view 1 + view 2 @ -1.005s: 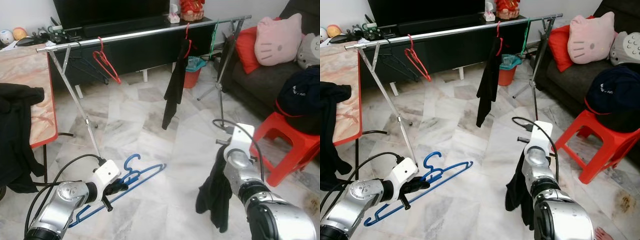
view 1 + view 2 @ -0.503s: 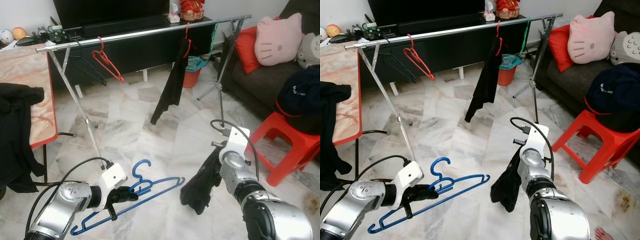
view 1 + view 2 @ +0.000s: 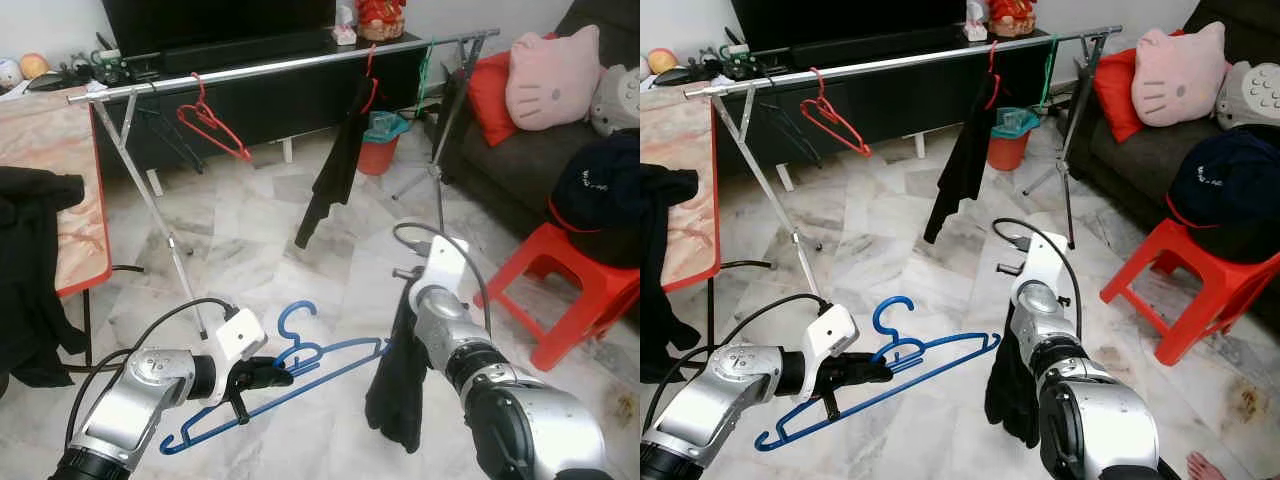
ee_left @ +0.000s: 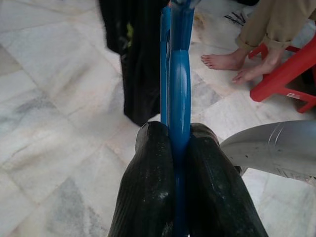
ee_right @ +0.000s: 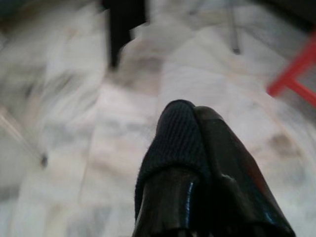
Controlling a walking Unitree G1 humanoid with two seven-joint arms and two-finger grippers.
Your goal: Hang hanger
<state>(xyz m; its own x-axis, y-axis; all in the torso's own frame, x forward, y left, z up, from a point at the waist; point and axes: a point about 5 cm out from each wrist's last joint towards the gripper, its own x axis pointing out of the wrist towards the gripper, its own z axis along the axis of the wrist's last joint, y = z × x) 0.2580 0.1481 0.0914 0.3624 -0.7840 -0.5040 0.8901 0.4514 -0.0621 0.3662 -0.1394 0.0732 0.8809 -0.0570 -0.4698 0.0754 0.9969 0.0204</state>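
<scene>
Underfoot, bare feet (image 4: 224, 61) — blue hanger (image 4: 178, 74) pinched

The left gripper (image 3: 262, 375) is clamped on the hanger (image 3: 290, 375), which reaches rightward to the garment (image 3: 398, 390) hanging from the right gripper (image 5: 195, 123). Beyond both grippers stands the rack (image 3: 270, 66); a stool (image 3: 575, 285) sits right of the right gripper, a table (image 3: 60, 190) left of the left one.
</scene>
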